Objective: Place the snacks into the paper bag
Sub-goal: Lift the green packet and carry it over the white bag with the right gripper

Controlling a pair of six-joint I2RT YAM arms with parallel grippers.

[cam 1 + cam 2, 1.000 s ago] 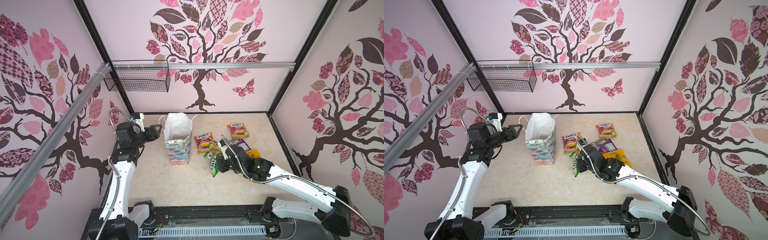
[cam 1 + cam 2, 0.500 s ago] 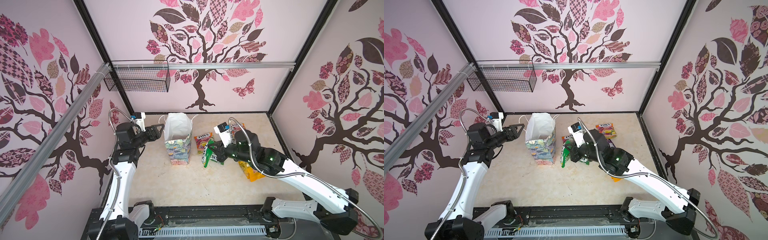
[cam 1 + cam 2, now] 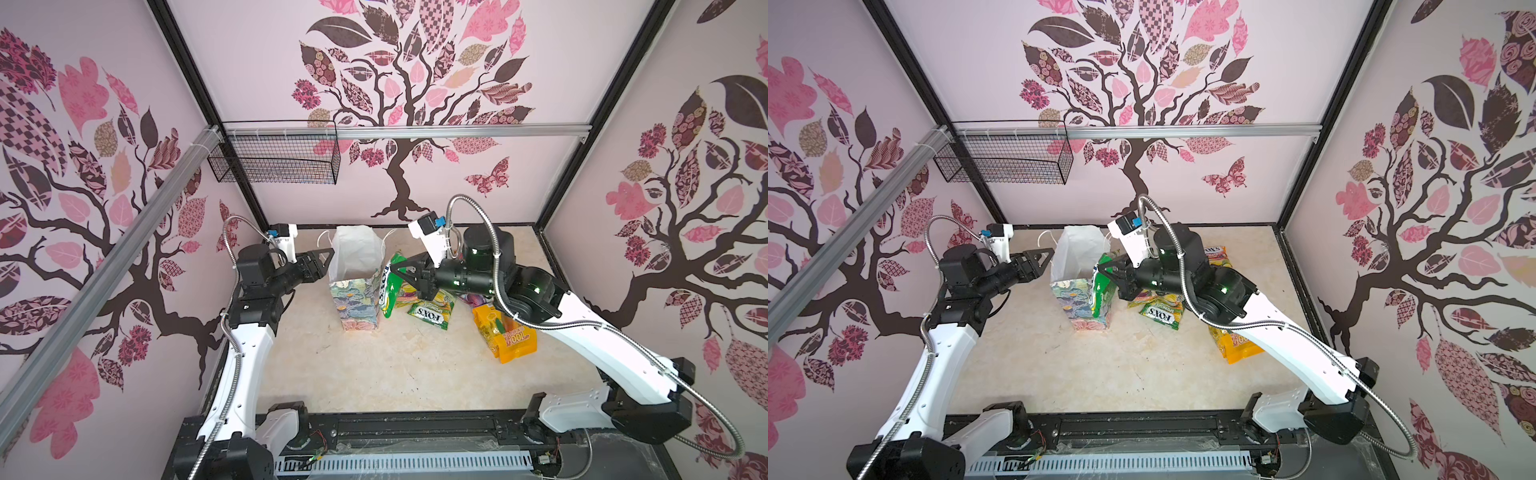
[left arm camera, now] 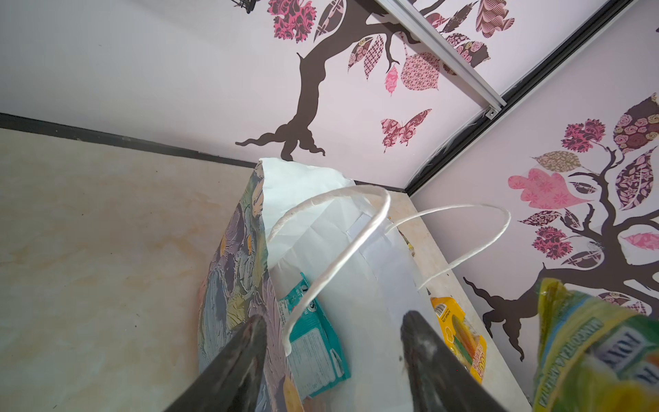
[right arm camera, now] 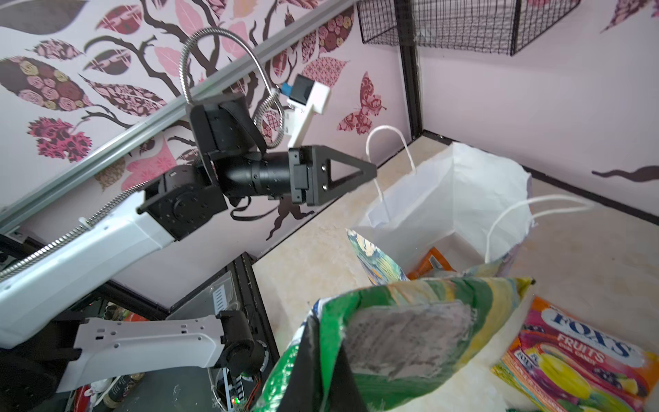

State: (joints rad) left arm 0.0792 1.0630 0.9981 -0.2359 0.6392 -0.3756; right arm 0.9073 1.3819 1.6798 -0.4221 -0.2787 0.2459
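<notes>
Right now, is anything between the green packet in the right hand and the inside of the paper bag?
Yes. The green packet hangs outside the bag, beside its flowered side wall, so that wall's top edge stands in between. A white cord handle arches up from that edge too.

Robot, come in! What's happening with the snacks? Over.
Right gripper shut on green packet, beside paper bag. Left gripper open at bag rim. Bag mouth open.

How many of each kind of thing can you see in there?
Robot arms: 2
Paper bag: 1
Wire basket: 1
Snack packets in view: 8, some partly hidden, counting the held green packet
Total: 12
</notes>
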